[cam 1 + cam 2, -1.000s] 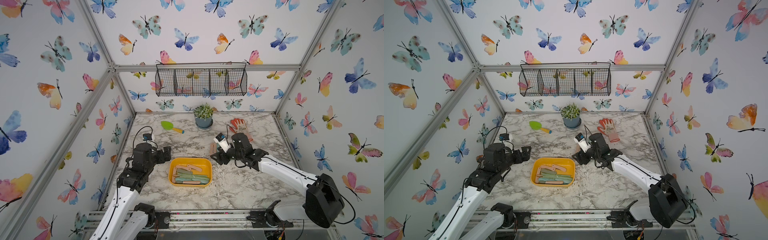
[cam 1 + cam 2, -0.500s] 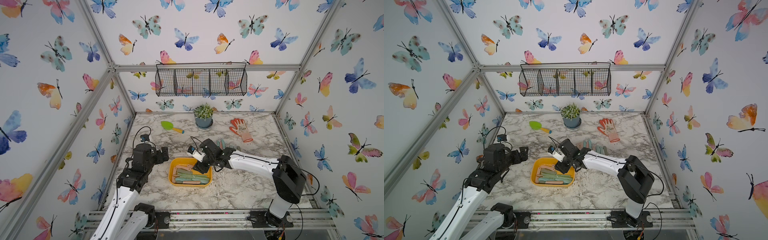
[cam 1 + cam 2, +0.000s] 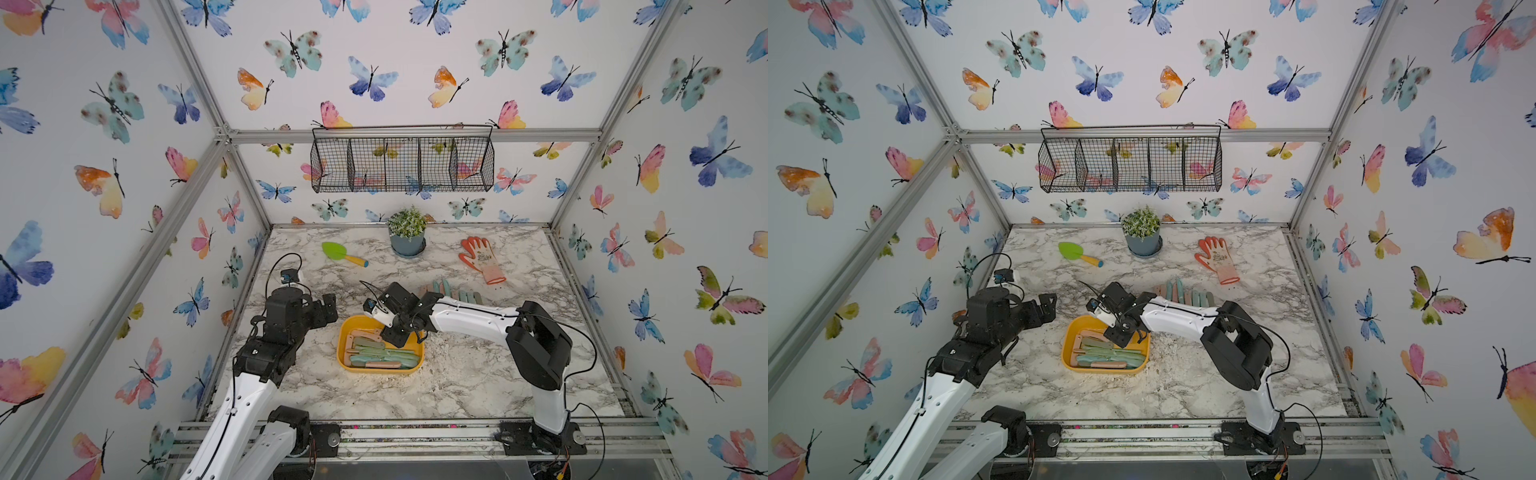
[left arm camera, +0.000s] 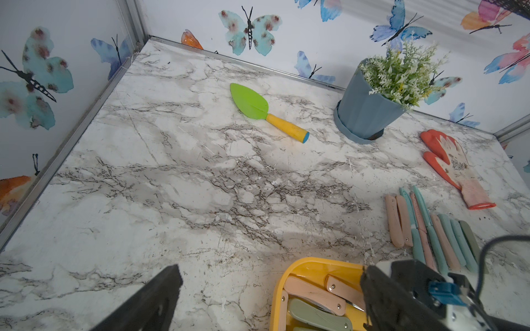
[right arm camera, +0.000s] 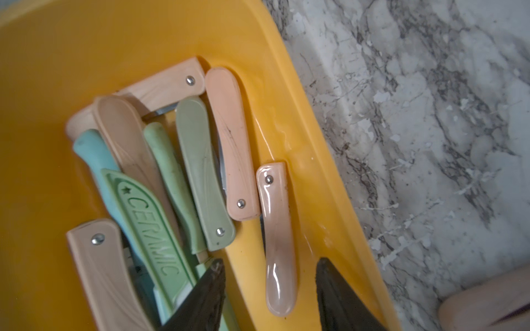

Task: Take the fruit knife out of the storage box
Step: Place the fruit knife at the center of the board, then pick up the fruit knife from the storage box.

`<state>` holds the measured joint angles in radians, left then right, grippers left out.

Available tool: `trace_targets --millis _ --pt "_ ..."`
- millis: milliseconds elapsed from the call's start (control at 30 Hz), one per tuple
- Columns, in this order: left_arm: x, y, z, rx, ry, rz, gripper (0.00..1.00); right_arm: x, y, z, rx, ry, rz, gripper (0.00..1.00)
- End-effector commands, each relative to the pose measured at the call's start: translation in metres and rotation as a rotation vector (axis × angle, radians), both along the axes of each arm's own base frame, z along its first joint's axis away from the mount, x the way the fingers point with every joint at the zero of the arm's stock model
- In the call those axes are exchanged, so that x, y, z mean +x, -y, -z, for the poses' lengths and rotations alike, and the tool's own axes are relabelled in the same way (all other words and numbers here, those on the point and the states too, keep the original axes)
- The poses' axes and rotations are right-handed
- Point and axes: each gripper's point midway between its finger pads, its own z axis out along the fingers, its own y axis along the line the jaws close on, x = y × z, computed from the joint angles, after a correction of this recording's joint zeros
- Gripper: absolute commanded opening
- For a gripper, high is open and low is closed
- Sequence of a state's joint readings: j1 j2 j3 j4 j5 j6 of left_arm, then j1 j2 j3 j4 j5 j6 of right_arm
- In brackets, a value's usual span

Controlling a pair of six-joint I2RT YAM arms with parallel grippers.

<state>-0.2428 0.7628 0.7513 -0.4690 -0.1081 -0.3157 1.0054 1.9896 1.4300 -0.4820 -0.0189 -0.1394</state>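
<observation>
Yellow storage box sits front-middle on the marble table. The right gripper is inside it, jaws apart, nothing clamped. A glossy pink folded fruit knife lies alone against the box's sloped side wall. Its rounded end is between the two fingers, with gaps on both sides. Other folded knives are piled just beside it. The left gripper hovers off the box's left side, jaws apart, empty.

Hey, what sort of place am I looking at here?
Probably a staged robot test booth dressed as a gardening corner: an aluminium frame with butterfly-paper walls, two robot arms at the front, and a marble-look tabletop holding a potted plant, green trowel and garden glove.
</observation>
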Motion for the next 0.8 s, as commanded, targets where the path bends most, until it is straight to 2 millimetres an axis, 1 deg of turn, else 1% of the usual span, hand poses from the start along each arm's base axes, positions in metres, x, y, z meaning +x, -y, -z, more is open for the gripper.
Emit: trace_targets --millis 0,533,767 --pt "0.000 -0.002 -0.010 -0.009 0.029 -0.009 0.98 -0.001 0.013 0.012 -0.101 -0.001 0.016 0.54" --pt "0.000 -0.002 -0.011 -0.008 0.030 -0.010 0.98 0.001 0.017 0.033 -0.189 -0.019 0.022 0.52" --pt "0.000 -0.002 -0.011 -0.010 0.030 -0.009 0.98 0.005 0.018 0.039 -0.219 -0.018 0.033 0.51"
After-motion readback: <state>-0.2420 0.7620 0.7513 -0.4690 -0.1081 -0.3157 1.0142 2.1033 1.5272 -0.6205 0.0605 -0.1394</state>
